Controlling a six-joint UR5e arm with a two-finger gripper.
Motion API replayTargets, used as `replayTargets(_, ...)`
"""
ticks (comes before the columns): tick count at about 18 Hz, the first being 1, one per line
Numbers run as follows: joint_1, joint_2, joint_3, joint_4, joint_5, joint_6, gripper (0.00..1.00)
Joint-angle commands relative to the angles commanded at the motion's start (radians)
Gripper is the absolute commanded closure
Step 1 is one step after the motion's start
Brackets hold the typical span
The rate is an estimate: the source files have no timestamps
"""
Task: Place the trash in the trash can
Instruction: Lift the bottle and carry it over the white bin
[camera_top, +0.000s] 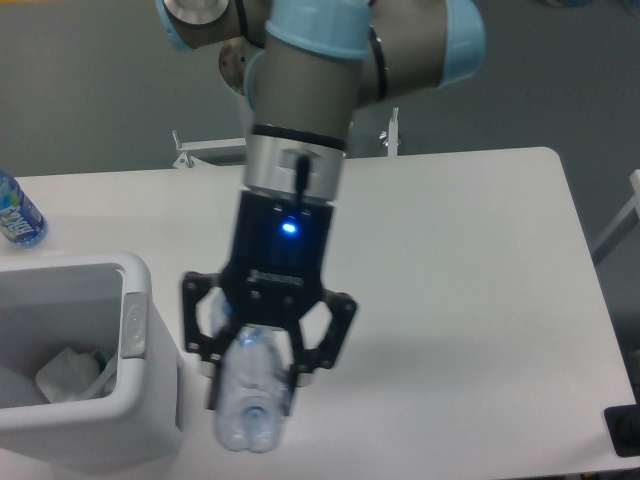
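No writing could be read anywhere. The small clear plastic bottle with a blue label (17, 218) at the table's left edge carried printing, but it was too small and blurred to make out. The grey oval patch (133, 319) on the white bin's rim showed no legible mark.

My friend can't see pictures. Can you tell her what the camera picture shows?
A robot gripper holds a clear plastic bottle above a white table, beside a white trash can with a paper wad inside. A blue-labelled bottle stands at the left edge.
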Motion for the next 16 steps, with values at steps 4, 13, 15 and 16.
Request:
replayTargets(4,-0.040,0.008,0.000,0.000,0.000,-0.012,0.37)
replayTargets(13,-0.140,-0.021,0.002,0.000,-0.002,-0.011,0.37)
replayTargets(15,-0.167,-0.040,0.003,0.000,-0.002,-0.006,0.37)
replayTargets(16,-0.178,-0.050,0.002,0.000,0.000,-0.005,0.37)
